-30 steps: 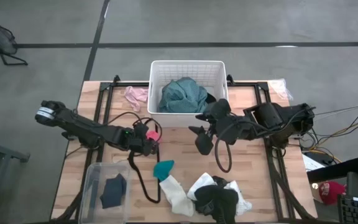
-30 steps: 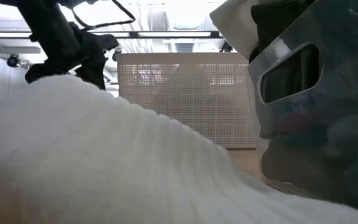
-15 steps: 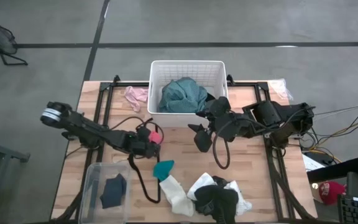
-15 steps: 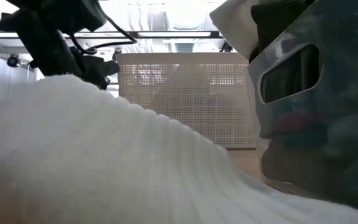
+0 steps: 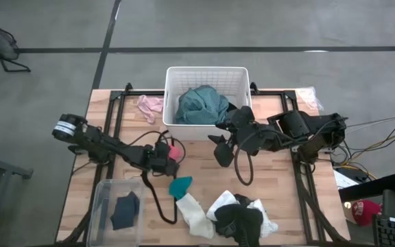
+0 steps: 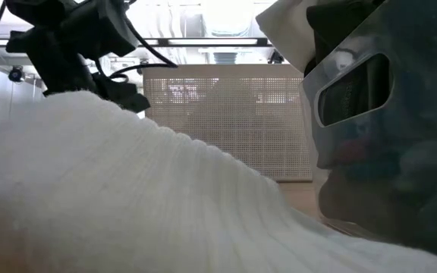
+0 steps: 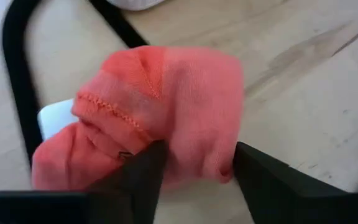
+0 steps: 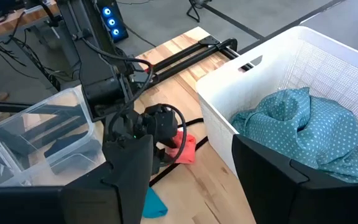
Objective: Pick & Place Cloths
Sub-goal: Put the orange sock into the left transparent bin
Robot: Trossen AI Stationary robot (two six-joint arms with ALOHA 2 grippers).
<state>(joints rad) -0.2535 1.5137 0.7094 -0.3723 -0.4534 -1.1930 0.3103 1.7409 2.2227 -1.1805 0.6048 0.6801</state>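
Observation:
A coral-pink cloth (image 7: pixel 166 106) lies bunched on the wooden table, just in front of the white basket (image 5: pixel 206 77). My left gripper (image 5: pixel 163 156) is low over it and open, with one finger on each side of the cloth's near part (image 7: pixel 194 155). My right gripper (image 5: pixel 220 149) hovers open to the right of the cloth, in front of the basket. The teal garment (image 5: pixel 201 105) lies inside the basket. A teal bit (image 5: pixel 180 185), white socks (image 5: pixel 193 215) and a black piece (image 5: pixel 240 219) lie near the table's near edge. A pale pink piece (image 5: pixel 149 104) lies left of the basket. My left gripper has its fingers (image 7: pixel 143 171) level on either side of the pink cloth's near fold (image 7: pixel 185 146), coming from the table's left. The cloth rests on the table. Whether the fingers press it I cannot tell.
A clear plastic bin (image 5: pixel 101 199) at the near left holds a dark grey piece (image 5: pixel 124 209). A black cord loop (image 5: pixel 243 171) and other cable (image 5: pixel 155 199) lie mid-table. The low view is mostly blocked by a white sock (image 6: pixel 127 197) and a dark piece (image 6: pixel 385 114).
My left arm has lowered toward the table, bringing its gripper a little closer onto the pink cloth. In the low view the arm has moved downward. The right arm has stayed about where it was.

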